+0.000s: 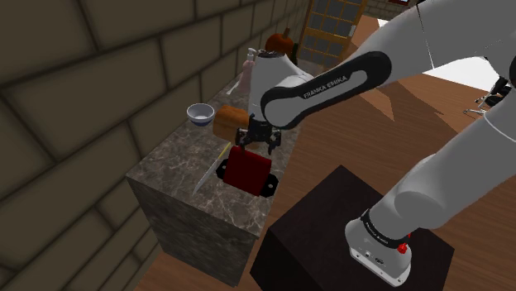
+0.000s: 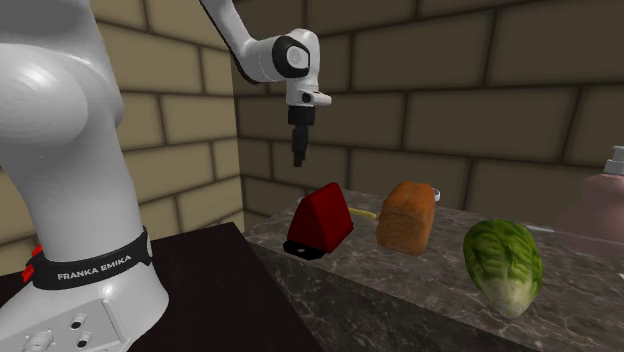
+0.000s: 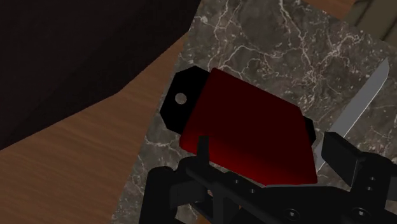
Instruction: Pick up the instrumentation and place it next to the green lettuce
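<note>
Gripper (image 2: 298, 158) hangs straight down over the red device (image 2: 322, 222), clear of it and holding nothing. In the wrist view its two black fingers (image 3: 202, 147) stand apart, with the device's red body showing between them.

The red device is a wedge-shaped block on a black base plate with a holed tab at one end. It sits on the marble counter (image 2: 400, 290), close to the corner nearest the arm's stand (image 1: 331, 223). A knife (image 1: 211, 169) lies just beside it, on the side toward the brick wall, its blade pointing at the counter's end.

In the second exterior view a brown loaf of bread (image 2: 405, 215) stands to the device's right, and the green lettuce (image 2: 503, 262) lies farther right again, near the counter's front edge and well apart from the device. A pinkish bottle (image 2: 600, 200) stands behind the lettuce. In the shoulder view a small bowl (image 1: 199, 113) sits beside the loaf, by the wall.
</note>
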You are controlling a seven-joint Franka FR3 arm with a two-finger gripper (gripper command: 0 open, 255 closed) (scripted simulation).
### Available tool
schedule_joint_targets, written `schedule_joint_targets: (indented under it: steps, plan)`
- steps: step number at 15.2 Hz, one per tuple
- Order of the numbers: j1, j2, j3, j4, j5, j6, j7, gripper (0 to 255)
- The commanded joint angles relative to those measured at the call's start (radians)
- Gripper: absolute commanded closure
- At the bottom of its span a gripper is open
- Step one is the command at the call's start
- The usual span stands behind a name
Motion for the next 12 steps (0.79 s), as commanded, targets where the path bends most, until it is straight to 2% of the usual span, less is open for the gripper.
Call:
schedule_joint_targets:
  steps: [1, 7, 12]
  plan:
    - [-0.002, 0.085, 0.010, 0.042, -0.042, 0.045, 0.091, 0]
    - [0.046, 0.343, -0.027, 0.205, -0.184, 0.136, 0.345, 0]
    - [0.114, 0.541, -0.096, 0.377, -0.256, 0.171, 0.507, 0]
